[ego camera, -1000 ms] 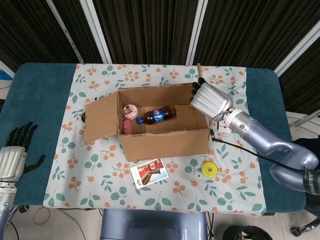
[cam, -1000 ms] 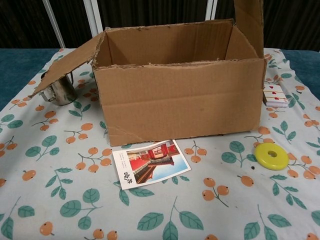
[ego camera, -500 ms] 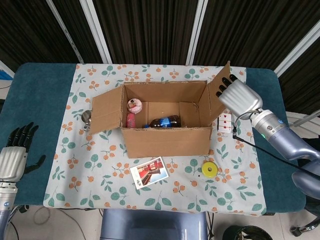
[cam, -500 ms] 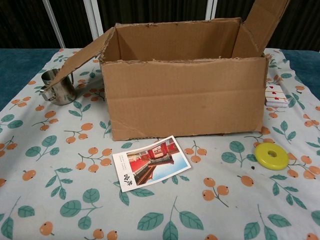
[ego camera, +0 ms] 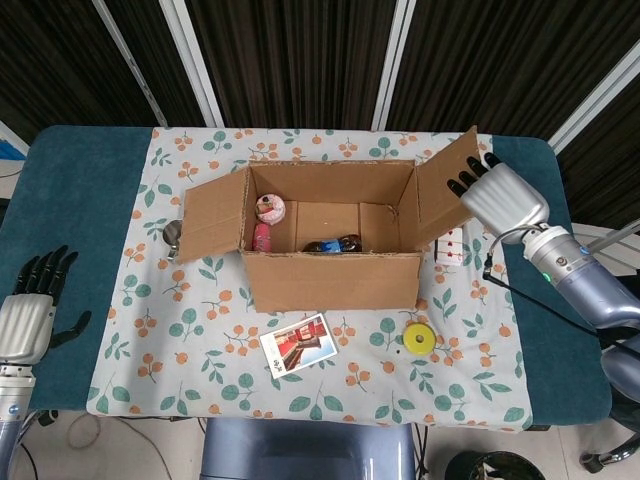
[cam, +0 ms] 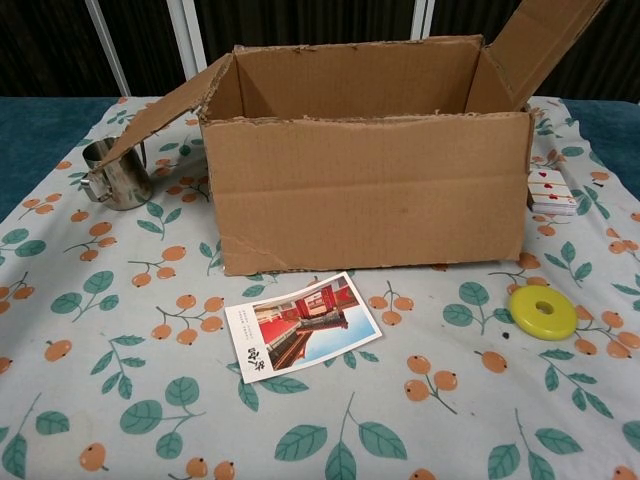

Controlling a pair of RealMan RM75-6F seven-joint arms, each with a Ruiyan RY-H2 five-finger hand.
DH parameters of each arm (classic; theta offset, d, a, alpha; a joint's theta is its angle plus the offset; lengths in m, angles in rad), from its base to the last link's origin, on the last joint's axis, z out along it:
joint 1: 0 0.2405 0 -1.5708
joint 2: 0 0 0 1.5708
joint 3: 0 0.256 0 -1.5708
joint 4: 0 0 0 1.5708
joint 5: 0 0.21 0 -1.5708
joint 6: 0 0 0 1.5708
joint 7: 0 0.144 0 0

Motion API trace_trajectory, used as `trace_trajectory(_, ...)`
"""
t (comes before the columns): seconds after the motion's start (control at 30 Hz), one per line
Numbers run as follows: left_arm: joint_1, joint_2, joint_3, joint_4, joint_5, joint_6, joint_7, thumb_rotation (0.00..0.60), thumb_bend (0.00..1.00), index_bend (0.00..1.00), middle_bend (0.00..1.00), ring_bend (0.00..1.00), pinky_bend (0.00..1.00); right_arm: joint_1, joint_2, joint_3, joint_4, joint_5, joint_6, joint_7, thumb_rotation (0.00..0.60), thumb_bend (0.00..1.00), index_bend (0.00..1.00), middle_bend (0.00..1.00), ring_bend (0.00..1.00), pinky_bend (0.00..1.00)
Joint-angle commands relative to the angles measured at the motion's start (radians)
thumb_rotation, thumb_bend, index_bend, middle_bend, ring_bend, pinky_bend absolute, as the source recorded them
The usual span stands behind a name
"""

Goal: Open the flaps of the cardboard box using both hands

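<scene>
Head view: cardboard box [ego camera: 330,283] is sitting mid-table; right hand [ego camera: 497,193] is pushing the right flap [ego camera: 447,187] down, fingers open; left hand [ego camera: 28,312] is idling, fingers spread, empty. Chest view: right flap [cam: 545,40] is angling outward; advise folding fully down.

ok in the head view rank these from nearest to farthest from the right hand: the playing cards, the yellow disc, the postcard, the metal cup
From the right hand:
1. Playing cards, just below it, right of the box.
2. Yellow disc, front right.
3. Postcard, in front of the box.
4. Metal cup, far left, under the flap.
</scene>
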Motion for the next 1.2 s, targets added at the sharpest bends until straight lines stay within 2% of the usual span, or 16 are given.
trace_trajectory(0.03, 0.001, 0.0, 0.0, -0.001, 0.0, 0.0, 0.0, 0.6, 0.27, 0.0, 0.0, 0.0, 0.01, -0.012, 0.005, 0.0, 0.003, -0.004, 0.01, 0.006, 0.6, 0.39, 0.16, 0.24, 0.15, 0.25)
trace_trajectory(0.2, 0.001, -0.001, 0.001, 0.001, 0.001, 0.0, 0.004, 0.6, 0.27, 0.0, 0.0, 0.0, 0.01, -0.042, 0.018, -0.004, 0.0, -0.026, 0.033, 0.027, 0.6, 0.36, 0.15, 0.23, 0.15, 0.25)
trace_trajectory(0.73, 0.002, -0.001, 0.004, 0.004, 0.005, 0.0, 0.016, 0.6, 0.27, 0.0, 0.0, 0.0, 0.01, -0.143, -0.001, -0.029, -0.002, -0.06, 0.099, 0.089, 0.6, 0.36, 0.14, 0.23, 0.16, 0.25)
trace_trajectory(0.97, 0.004, 0.002, 0.009, 0.003, 0.009, 0.001, 0.044, 0.6, 0.24, 0.0, 0.0, 0.0, 0.01, -0.276, -0.072, -0.012, -0.053, 0.042, 0.287, 0.136, 0.6, 0.36, 0.11, 0.21, 0.15, 0.25)
trace_trajectory(1.07, 0.007, 0.012, 0.013, -0.003, 0.012, 0.004, 0.07, 0.6, 0.19, 0.0, 0.0, 0.0, 0.0, -0.358, -0.121, -0.008, -0.104, 0.097, 0.408, 0.152, 0.6, 0.35, 0.05, 0.14, 0.12, 0.24)
trace_trajectory(1.2, 0.017, 0.029, 0.019, -0.028, 0.014, 0.015, 0.106, 0.6, 0.14, 0.0, 0.0, 0.0, 0.0, -0.478, -0.186, -0.031, -0.174, 0.134, 0.56, 0.166, 0.6, 0.32, 0.0, 0.01, 0.01, 0.23)
